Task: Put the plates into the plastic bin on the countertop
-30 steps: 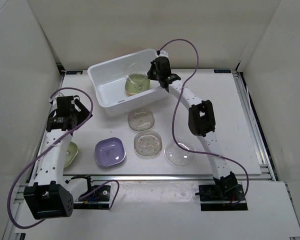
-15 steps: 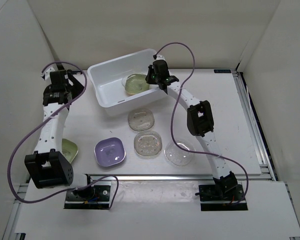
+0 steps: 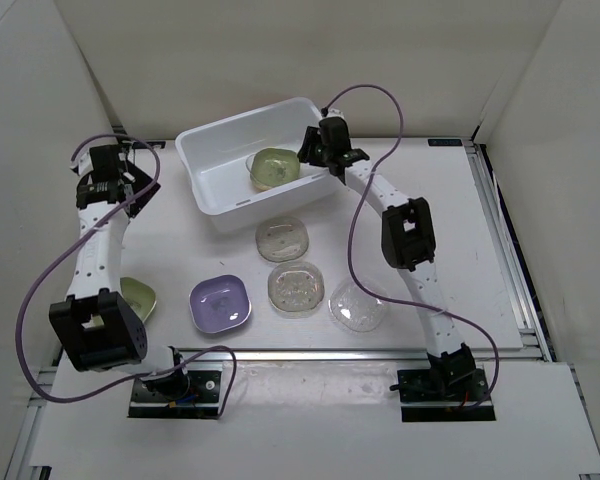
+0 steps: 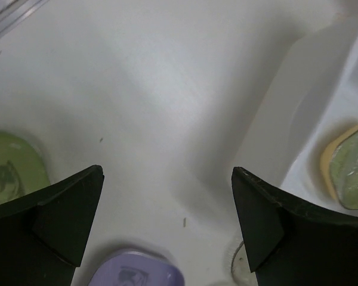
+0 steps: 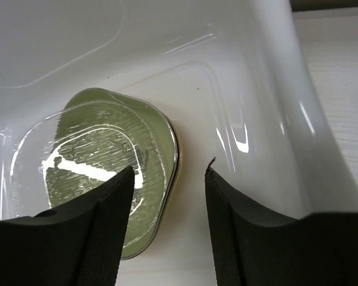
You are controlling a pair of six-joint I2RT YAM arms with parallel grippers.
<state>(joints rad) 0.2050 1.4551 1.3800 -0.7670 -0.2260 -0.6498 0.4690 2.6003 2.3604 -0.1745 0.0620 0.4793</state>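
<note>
The white plastic bin (image 3: 215, 175) stands at the back of the countertop (image 3: 450, 230). A green plate (image 3: 273, 168) lies flat on its floor, with what seems a clear plate nested on it (image 5: 101, 167). My right gripper (image 3: 315, 155) hovers over the bin's right end. It is open, and its fingertips (image 5: 170, 170) straddle the plate's right edge without touching it. My left gripper (image 3: 120, 183) is wide open (image 4: 167, 173) over bare countertop left of the bin. Out on the countertop lie a green plate (image 3: 138, 298), a purple plate (image 3: 220, 303) and three clear plates (image 3: 281, 238) (image 3: 296, 287) (image 3: 358, 305).
White wall panels enclose the countertop on three sides. A metal rail (image 3: 330, 352) runs along the front edge by the arm bases. The bin's left wall (image 4: 298, 119) shows in the left wrist view, close to my right finger.
The right gripper has opened and let go of the green plate, which now rests in the bin. The left arm swung from near the front-left green plate toward the back left.
</note>
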